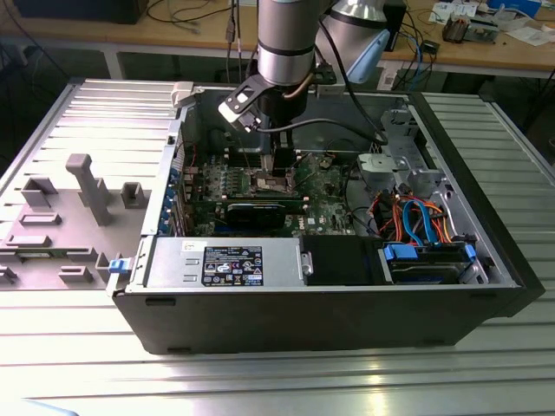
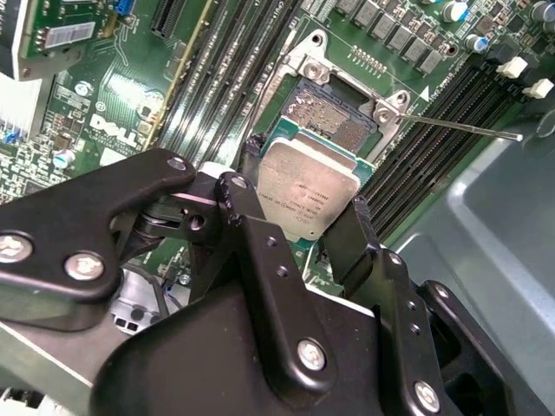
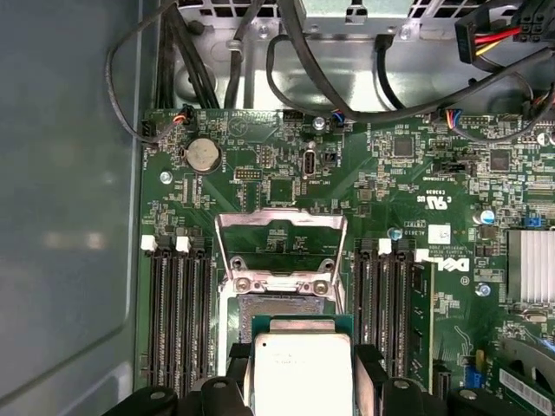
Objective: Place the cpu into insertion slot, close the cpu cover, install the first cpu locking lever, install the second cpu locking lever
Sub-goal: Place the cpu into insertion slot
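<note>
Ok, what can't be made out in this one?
1. Both wrist views: the cpu, held in the pincer, hides part of the insertion slot; contact between them is unclear.
2. First wrist view: the picture's edge cuts off the cpu.
3. Exterior view: cpu and insertion slot too small under the pincer.

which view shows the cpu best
Second wrist view: the cpu shows nearly its whole metal top, held in the end effector partly over the insertion slot. The first wrist view cuts the cpu at the picture's edge. In the exterior view it is too small to make out.
</note>
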Controlling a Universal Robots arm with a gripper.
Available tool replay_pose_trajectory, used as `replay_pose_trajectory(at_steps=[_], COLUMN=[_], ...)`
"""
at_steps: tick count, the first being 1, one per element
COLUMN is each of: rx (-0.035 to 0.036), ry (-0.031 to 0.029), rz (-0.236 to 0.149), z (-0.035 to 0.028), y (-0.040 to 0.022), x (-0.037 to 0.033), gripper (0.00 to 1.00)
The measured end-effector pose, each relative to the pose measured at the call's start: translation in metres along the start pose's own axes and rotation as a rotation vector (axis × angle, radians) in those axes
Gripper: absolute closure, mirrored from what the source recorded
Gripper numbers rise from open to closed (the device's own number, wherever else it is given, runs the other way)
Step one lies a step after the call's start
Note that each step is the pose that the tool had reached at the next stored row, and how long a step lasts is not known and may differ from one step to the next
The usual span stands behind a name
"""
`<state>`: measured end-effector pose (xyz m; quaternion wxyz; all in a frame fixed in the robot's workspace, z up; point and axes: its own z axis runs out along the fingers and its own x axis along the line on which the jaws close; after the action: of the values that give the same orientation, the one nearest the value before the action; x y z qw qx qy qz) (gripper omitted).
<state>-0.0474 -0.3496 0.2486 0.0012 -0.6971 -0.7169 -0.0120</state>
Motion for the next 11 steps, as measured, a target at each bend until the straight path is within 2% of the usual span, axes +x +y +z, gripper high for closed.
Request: replay_pose_trajectory(at_steps=[11], rx=[0.0000], ry=[-0.0001], rz=[0.004], z=[0.0105], y=[-0.0021], x=[0.0044], gripper=[0.45])
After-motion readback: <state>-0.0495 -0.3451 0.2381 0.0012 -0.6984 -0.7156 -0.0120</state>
